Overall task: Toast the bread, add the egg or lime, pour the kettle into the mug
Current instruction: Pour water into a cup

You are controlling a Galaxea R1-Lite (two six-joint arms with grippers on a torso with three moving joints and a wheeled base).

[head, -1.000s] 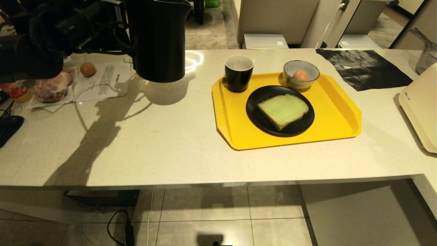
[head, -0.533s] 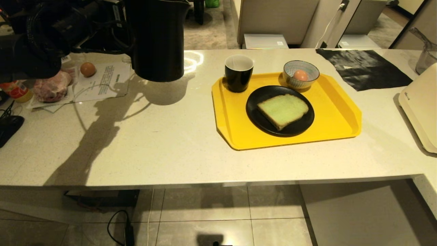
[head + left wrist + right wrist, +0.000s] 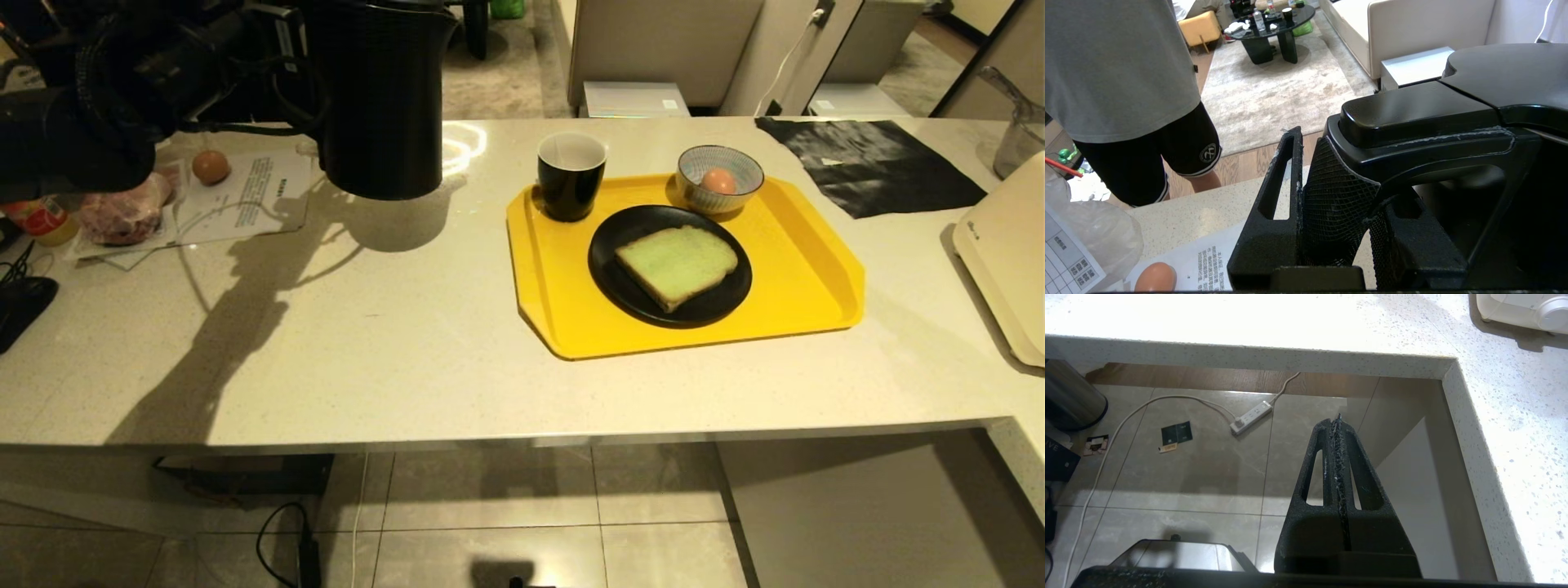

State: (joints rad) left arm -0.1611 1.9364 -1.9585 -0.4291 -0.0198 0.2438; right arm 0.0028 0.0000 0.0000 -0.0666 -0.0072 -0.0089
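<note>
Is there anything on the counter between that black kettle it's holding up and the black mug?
No. In the head view, only bare counter separates the kettle from the mug.

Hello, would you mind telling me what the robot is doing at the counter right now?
The left gripper is clamped on the loop handle of the tall matte black kettle, holding it in the air above the counter, left of the yellow tray. On the tray stand the glossy black mug, the pale green bread on a black plate and the egg in a striped bowl. The right gripper hangs shut just past the counter's edge.
</note>
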